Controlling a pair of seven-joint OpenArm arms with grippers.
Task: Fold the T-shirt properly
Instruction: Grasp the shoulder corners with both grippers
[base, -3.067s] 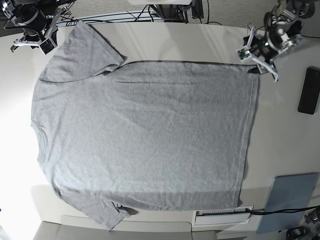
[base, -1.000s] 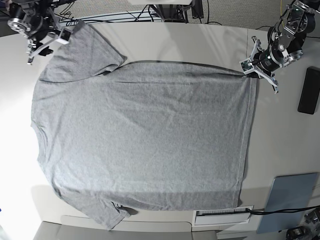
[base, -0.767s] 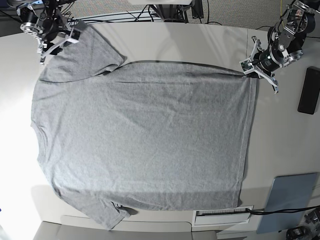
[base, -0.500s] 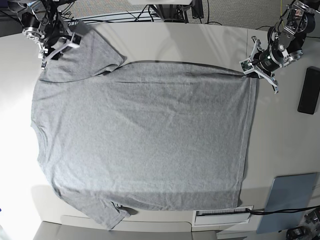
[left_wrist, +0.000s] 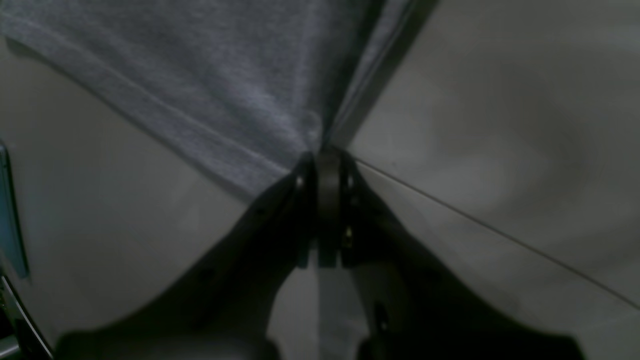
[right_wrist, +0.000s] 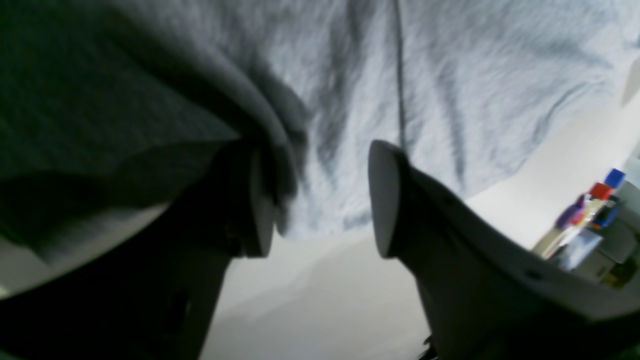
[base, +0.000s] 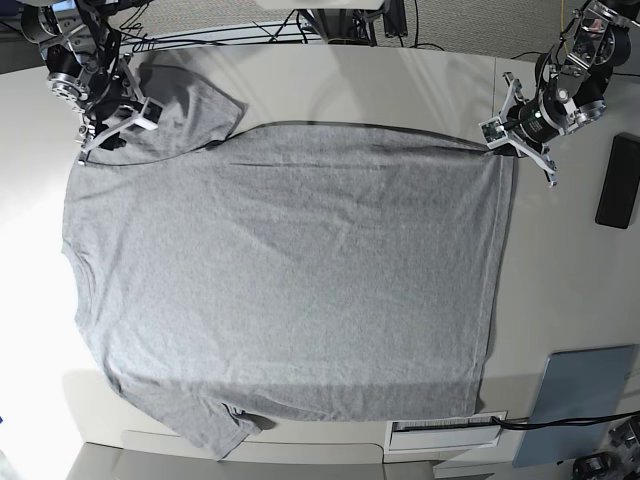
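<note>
Pale table, T-shirt flat; left tool clamped on hem corner, right tool apart over sleeve.

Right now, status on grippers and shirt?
Left gripper shut on T-shirt hem corner. Right gripper open over sleeve. Shirt flat, unfolded. Nothing obstructing.

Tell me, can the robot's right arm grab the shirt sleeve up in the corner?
Probably yes. The right gripper is open and already at the T-shirt sleeve, with cloth against one finger and nothing in the way.
</note>
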